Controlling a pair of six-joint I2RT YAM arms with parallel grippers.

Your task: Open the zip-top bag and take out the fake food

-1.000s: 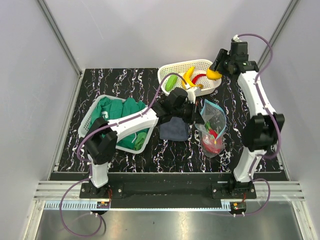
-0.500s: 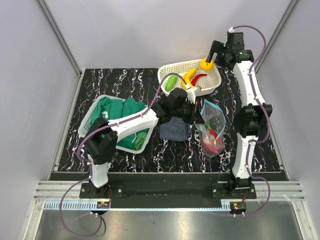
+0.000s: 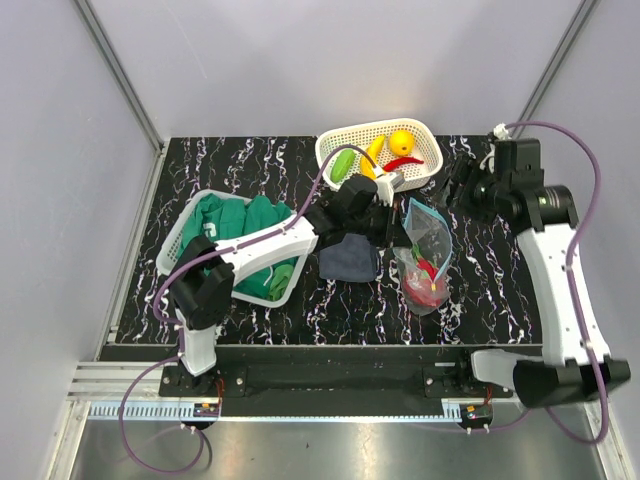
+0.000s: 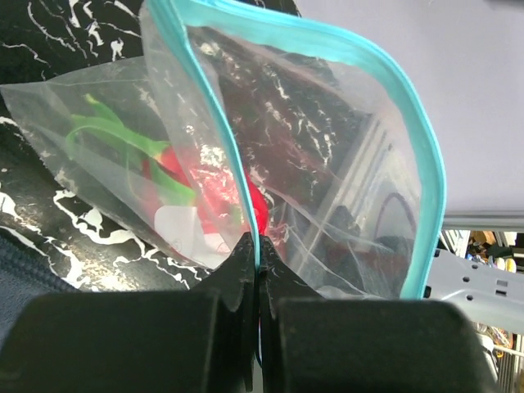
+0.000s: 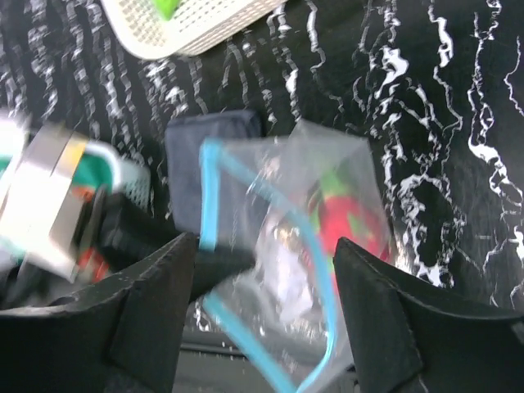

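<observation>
Setting: black tabletop (image 3: 250, 160) veined in white, closed in by pale walls on three sides.
Task item: one zip-top bag (image 3: 428, 235) of clear crinkly plastic lies right of centre on the table. Its teal zip mouth gapes wide and is lifted at the far end.
Inside it: fake food (image 4: 205, 192), red and glossy, with thin green stems (image 4: 123, 135). The wrinkled film hides how many pieces there are.
Outside it: four pieces sit in one small white basket (image 3: 365, 128) at the far edge. They are a green oblong piece (image 3: 343, 165), a yellow banana (image 3: 377, 150), a round yellow-orange piece (image 3: 401, 141) and a red chili (image 3: 404, 162).
Left arm: the left gripper (image 4: 255, 258) is pinched tight on one lip of the zip strip, holding that side up.
Right arm: the right gripper (image 5: 262, 250) has its fingers spread with nothing between them. It hangs just right of the small basket, looking down on the bag's mouth.
Beside the bag: one dark blue cloth (image 3: 348, 262), folded, just left of the bag and partly under the left arm.
Left side: one large white basket (image 3: 175, 245) holding green clothing (image 3: 250, 225).
Writing: I cannot make out any. The right wrist view is smeared.
</observation>
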